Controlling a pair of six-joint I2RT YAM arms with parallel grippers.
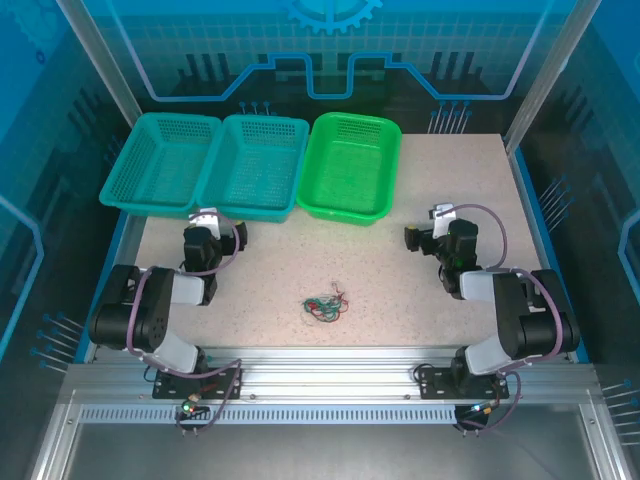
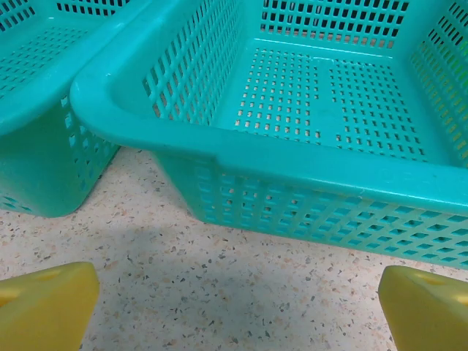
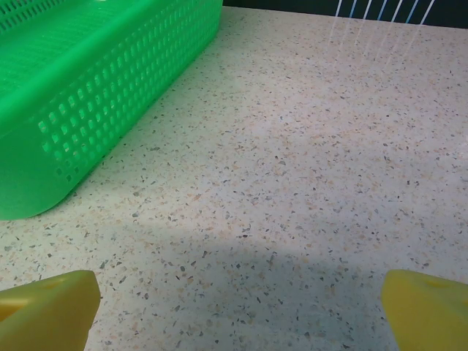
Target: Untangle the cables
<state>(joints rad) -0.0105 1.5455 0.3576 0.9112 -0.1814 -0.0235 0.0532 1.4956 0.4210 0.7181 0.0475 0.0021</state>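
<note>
Cables (image 1: 324, 304) are seen in a tangled bundle on the tabletop (image 1: 400, 270), just toward 6 o'clock from its middle. The left tool (image 2: 234, 307) is held wide open and empty above the tabletop, with a teal basket (image 2: 292, 168) close at its 12 o'clock. The right tool (image 3: 238, 307) is likewise spread wide and empty, with the green basket (image 3: 88, 95) at its 10 o'clock.
</note>
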